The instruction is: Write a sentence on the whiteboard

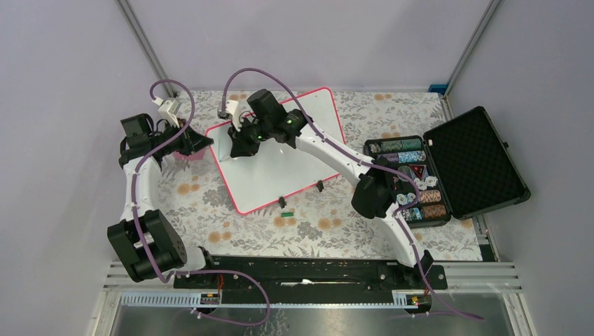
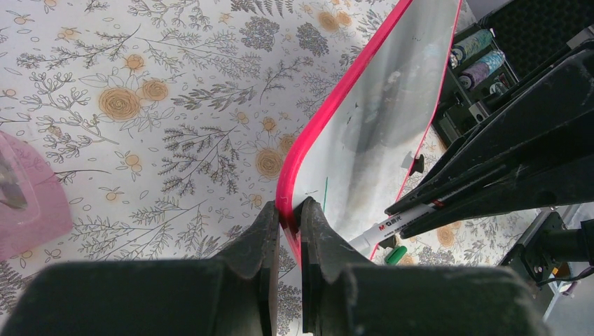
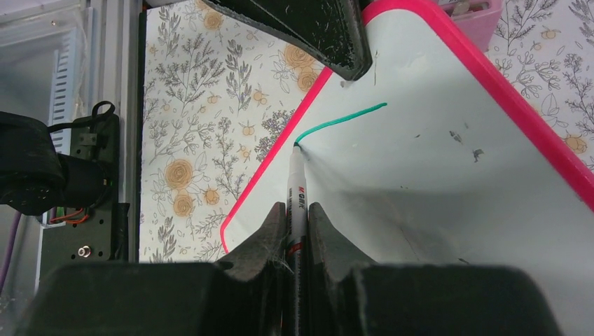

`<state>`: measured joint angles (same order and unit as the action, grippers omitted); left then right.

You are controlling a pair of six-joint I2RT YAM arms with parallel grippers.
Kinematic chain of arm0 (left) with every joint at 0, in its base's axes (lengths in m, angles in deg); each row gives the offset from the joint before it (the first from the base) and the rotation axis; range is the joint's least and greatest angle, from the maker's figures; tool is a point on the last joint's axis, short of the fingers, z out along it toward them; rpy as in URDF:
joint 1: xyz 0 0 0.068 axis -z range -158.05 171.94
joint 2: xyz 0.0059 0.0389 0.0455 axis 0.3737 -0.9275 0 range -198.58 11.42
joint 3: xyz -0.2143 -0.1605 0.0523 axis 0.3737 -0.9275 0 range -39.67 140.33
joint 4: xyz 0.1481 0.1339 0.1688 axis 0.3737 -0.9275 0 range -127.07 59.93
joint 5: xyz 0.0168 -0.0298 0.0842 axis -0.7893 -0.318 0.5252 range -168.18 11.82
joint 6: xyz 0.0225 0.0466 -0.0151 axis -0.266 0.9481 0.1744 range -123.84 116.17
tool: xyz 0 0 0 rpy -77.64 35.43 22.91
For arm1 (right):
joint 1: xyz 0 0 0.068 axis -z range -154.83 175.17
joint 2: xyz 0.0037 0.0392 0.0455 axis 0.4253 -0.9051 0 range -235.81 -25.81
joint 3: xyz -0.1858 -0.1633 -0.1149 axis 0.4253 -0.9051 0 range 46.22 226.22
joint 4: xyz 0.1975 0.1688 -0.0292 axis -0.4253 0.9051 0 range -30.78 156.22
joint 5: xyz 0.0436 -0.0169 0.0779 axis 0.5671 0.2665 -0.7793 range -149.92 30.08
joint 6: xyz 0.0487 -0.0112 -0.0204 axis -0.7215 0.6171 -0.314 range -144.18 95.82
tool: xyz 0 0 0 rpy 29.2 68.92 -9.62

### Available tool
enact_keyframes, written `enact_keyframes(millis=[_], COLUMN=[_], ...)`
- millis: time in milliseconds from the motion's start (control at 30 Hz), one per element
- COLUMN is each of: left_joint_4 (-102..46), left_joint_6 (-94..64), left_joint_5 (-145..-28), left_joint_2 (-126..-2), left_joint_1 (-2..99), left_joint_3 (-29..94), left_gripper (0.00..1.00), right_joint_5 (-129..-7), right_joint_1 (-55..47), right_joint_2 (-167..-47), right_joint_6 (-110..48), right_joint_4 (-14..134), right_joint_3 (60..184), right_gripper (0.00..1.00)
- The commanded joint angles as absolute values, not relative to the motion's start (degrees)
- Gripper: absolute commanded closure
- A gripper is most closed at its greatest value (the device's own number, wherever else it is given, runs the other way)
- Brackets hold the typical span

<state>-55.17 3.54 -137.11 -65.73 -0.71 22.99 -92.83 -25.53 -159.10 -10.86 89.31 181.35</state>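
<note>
Green ink makes up the sentence [image 3: 340,119], and it is just one thin bent line (too short to read as a word). It sits on the whiteboard [image 3: 434,182], close to the pink-red frame. In the right wrist view the line runs from the pen tip toward 2 o'clock.

The right gripper [image 3: 298,218] is squeezed tight on a white marker [image 3: 297,185]. The marker sticks out between the two black fingers, pointing to 12 o'clock. Its tip touches the board at the end of the green line.

The left gripper [image 2: 288,215] is pinched on the whiteboard's frame, with one finger on each side of the rim, near a rounded corner. In that view the board goes up toward 1 o'clock.

From the top camera, the whiteboard lies in the middle of the table [image 1: 336,231], turned a bit crooked. The table has a cloth with flowers on it. The left gripper holds the board at its 9 o'clock side, and the right gripper is over the board just beside it. A pink plastic thing [image 1: 188,155] sits by the left gripper. A small green cap [image 1: 288,211] lies on the cloth at 6 o'clock, just off the board's edge. A black case [image 1: 476,161] stands open at 3 o'clock, with rows of round chips [image 1: 406,150] inside.
</note>
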Motion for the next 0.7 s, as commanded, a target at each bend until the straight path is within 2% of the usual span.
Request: enact_keyframes(millis=[0, 333, 667], left_joint_4=[-56.6, -56.6, -56.6], left_joint_6=[8.6, 8.5, 8.5], left_joint_5=[-137.2, -137.3, -137.5], left_joint_2=[-65.9, -65.4, -64.7], left_joint_1=[1.0, 1.0, 1.1], left_joint_3=[23.5, 23.4, 22.8], left_gripper=[1.0, 1.0, 1.0], right_joint_5=[-90.1, -97.9, -90.1], right_joint_1=[-25.3, -23.7, -23.6], right_joint_2=[-155.8, -151.5, -154.1], right_joint_6=[-9.0, -16.4, -14.8], right_joint_4=[88.8, 87.4, 87.3], right_joint_3=[180.5, 184.7, 186.7], right_gripper=[1.0, 1.0, 1.0])
